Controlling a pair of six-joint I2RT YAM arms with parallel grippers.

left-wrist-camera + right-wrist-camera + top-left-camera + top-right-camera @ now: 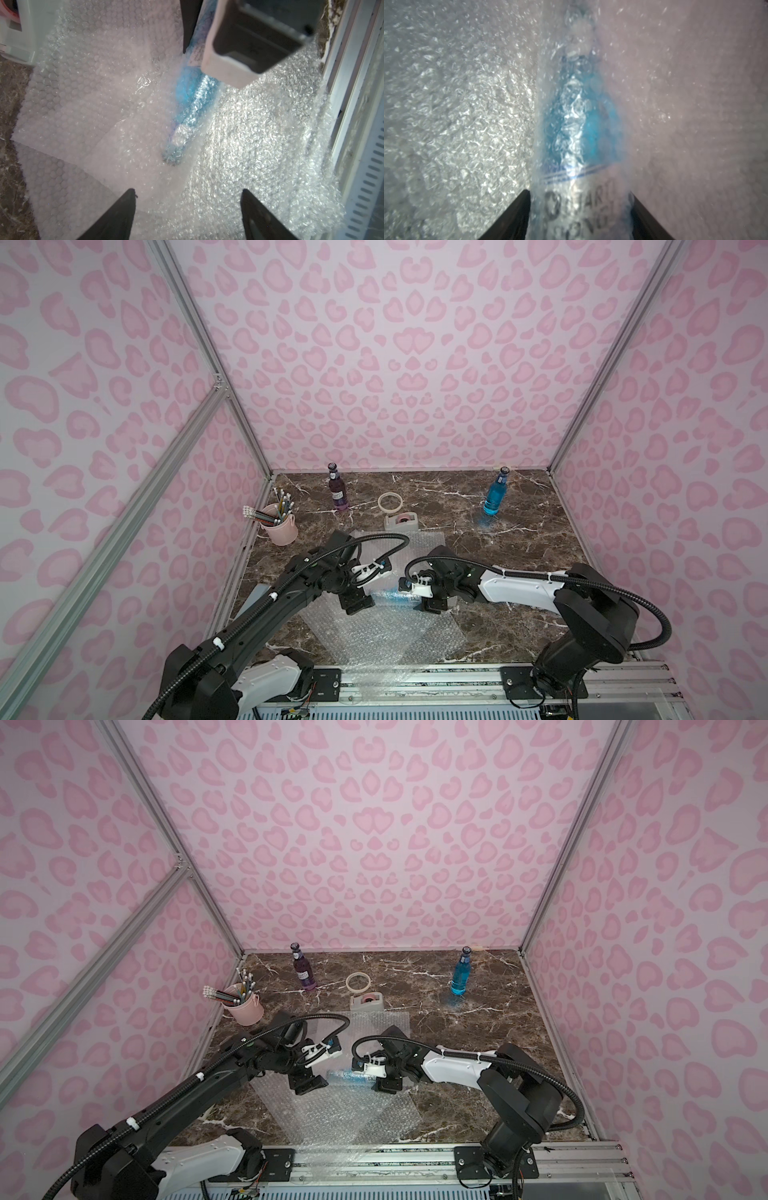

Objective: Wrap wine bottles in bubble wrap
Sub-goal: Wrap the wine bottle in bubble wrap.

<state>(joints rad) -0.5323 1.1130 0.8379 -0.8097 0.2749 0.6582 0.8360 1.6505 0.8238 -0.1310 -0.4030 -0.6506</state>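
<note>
- Writing first: the wrapped blue bottle [581, 128] has a pale label, and dark letters show through the plastic. I can make out something like "JART". The line under it is too blurry to read.
- right claw [579, 193]: the arm reaches in low over the table, with one finger on each side of the bottle's label end, right up against the wrap. Honestly can't tell if it's actually squeezing.
- left claw [187, 190]: the arm is bent down over the sheets. The jaws are wide apart with nothing in them, hovering just off the bottle's neck end and facing the right claw.
- bubble wrap [259, 135]: clear, bumpy, crinkly sheets overlap flat under both claws, and one is folded over the lying bottle.
- Well beyond both claws, the purple bottle [337, 489] and the second blue bottle [494, 495] stand upright as bare glass on the brown marble table [519, 551].
</note>
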